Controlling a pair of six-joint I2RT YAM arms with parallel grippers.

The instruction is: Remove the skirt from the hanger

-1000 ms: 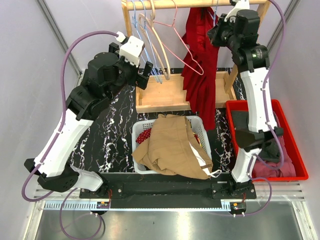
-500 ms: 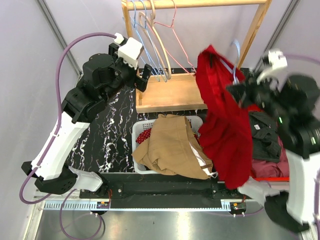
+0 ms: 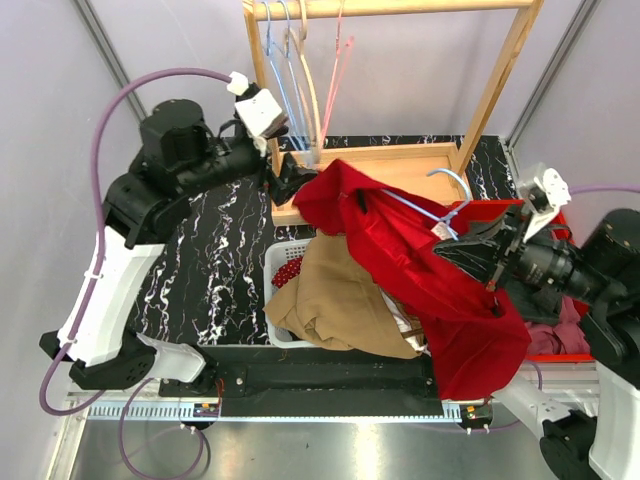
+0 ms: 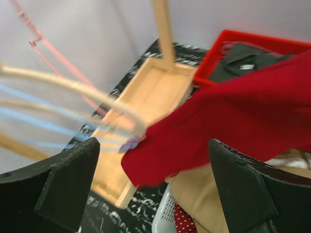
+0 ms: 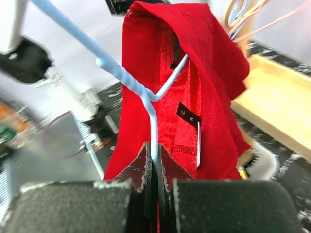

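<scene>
The red skirt (image 3: 400,262) hangs on a light blue wire hanger (image 3: 415,212), spread slantwise above the basket. My right gripper (image 3: 447,243) is shut on the hanger's wire just below its twisted neck (image 5: 150,116), and the skirt (image 5: 204,73) drapes behind it, its black label showing. My left gripper (image 3: 285,180) is open at the skirt's upper left corner. In the left wrist view that corner (image 4: 233,107) lies between the spread fingers (image 4: 73,179), and whether they touch it cannot be told.
A white basket (image 3: 275,262) holding a tan garment (image 3: 345,295) sits under the skirt. The wooden rack's rail (image 3: 400,8) carries several bare hangers (image 3: 300,60) above its tray base (image 3: 400,165). A red bin (image 4: 214,58) of dark clothes stands at the right.
The right arm took the hanger and skirt off the rail and swung them forward over the basket. The left gripper moved right, up to the skirt's corner.
</scene>
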